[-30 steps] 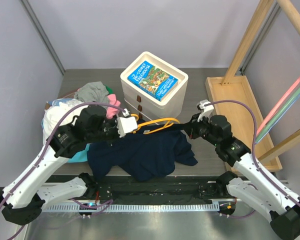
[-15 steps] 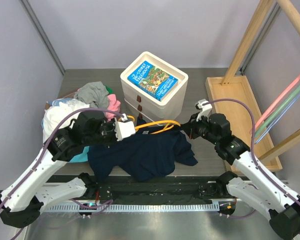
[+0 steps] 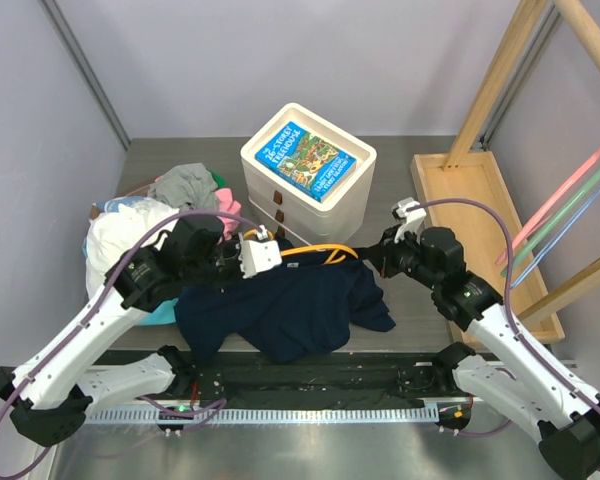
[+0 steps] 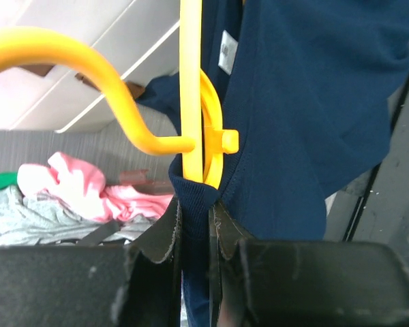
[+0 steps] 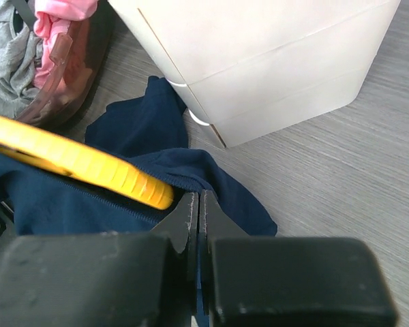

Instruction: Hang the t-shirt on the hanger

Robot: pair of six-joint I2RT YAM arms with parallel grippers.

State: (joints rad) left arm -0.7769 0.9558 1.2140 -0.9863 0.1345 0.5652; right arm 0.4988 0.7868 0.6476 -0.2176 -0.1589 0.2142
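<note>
The dark navy t-shirt (image 3: 290, 310) hangs in a bunch between both arms, above the table's near middle. The orange-yellow hanger (image 3: 315, 250) lies across its top edge, one arm inside the cloth. In the left wrist view the hanger (image 4: 191, 88) runs down into the ribbed collar of the t-shirt (image 4: 313, 102), and my left gripper (image 4: 194, 218) is shut on that collar. My right gripper (image 5: 198, 204) is shut on a thin fold of the t-shirt (image 5: 143, 129), just beside the hanger's ridged end (image 5: 75, 163). Seen from above, the left gripper (image 3: 268, 255) and right gripper (image 3: 376, 262) hold the shirt's top edge stretched.
A white drawer box (image 3: 310, 175) with a picture book on top stands right behind the hanger. A heap of grey, white and pink clothes (image 3: 170, 215) lies at the left. A wooden tray (image 3: 480, 220) and a wooden frame with pink and green rods (image 3: 570, 200) stand at the right.
My left gripper has shifted slightly right and turned, carrying the collar along the hanger. The right arm has barely moved.
</note>
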